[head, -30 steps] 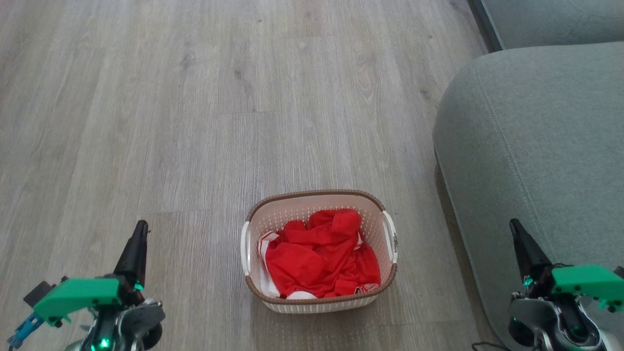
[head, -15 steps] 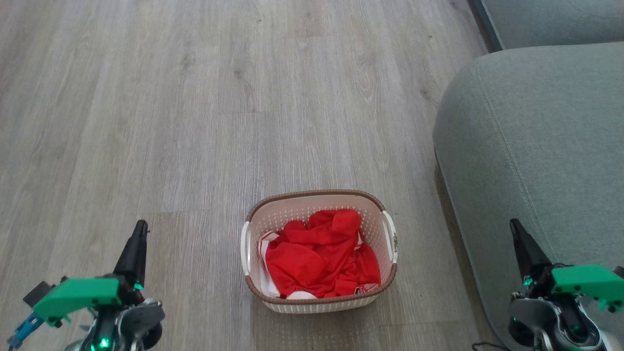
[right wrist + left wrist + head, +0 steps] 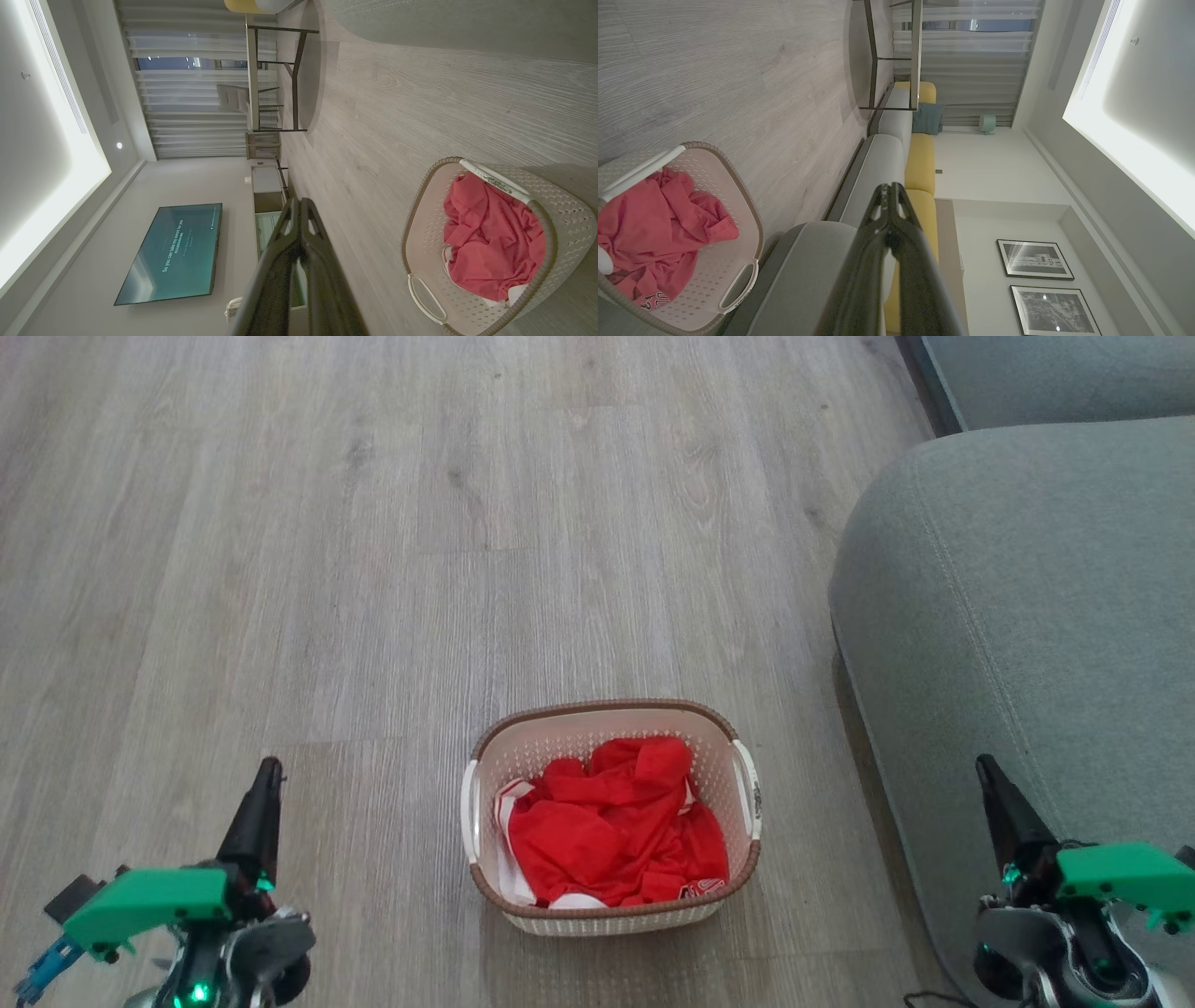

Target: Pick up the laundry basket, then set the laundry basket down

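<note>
1. While the last second passes, nothing shifts in the head view: the laundry basket keeps its place on the floor, and both grippers hold their poses at the lower corners.
2. Its base sits flat on the boards, close to the floor's right edge where the sofa begins but not touching the sofa. Red clothes lie heaped inside it.
3. On the left gripper the two dark fingers are pressed together with nothing between them, and it stands well apart from the basket's left handle.
4. Fingers on the right gripper are also pressed together on nothing. It sits in front of the sofa, well apart from the right handle.
5. For the task this stillness settles little. A basket standing on the floor with both grippers away from it fits a moment ahead of the lift, and equally a moment after it is set down again.
6. Hard to make out:
   - White cloth shows under the red heap, but how much is hidden.
   - Print on the red garment near the front rim is cut off by folds and unreadable.
   - Small marks on the right handle are too fine to read.
   - Both arms run off the bottom edge of the head view.
   - The left wrist view cuts the basket off at its own left edge.
</note>
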Robot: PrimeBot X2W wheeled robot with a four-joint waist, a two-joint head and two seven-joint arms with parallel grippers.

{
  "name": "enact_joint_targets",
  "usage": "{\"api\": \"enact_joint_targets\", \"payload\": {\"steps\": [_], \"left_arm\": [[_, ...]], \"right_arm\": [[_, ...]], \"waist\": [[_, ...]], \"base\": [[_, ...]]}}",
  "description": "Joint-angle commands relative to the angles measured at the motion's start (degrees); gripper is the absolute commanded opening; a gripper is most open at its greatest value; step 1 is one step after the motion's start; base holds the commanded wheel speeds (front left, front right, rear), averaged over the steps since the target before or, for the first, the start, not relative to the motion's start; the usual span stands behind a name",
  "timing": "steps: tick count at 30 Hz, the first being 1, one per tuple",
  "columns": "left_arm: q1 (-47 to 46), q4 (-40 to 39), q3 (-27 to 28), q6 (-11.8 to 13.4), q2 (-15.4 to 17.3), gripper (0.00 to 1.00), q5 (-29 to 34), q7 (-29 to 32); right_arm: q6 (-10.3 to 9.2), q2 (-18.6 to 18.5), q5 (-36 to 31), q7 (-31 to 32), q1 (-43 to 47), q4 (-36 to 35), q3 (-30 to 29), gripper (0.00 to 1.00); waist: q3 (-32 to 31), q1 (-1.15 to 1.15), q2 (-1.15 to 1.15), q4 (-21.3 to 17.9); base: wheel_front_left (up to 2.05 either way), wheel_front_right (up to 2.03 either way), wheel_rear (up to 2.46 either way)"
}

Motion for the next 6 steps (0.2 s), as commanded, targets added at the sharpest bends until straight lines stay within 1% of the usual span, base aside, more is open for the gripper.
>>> {"api": "enact_joint_targets", "payload": {"steps": [1, 6], "left_arm": [[-3.47, -1.67, 1.87, -0.4, 0.24, 0.0, 0.22, 0.49], [-3.47, -1.67, 1.9, -0.4, 0.21, 0.0, 0.25, 0.52]], "right_arm": [[-0.08, -0.41, 0.31, 0.47, -2.78, -1.78, 0.92, 0.0], [-0.08, -0.41, 0.31, 0.47, -2.78, -1.78, 0.92, 0.0]], "waist": [[0.0, 0.0, 0.0, 0.0], [0.0, 0.0, 0.0, 0.0]], "base": [[0.0, 0.0, 0.0], [0.0, 0.0, 0.0]]}}
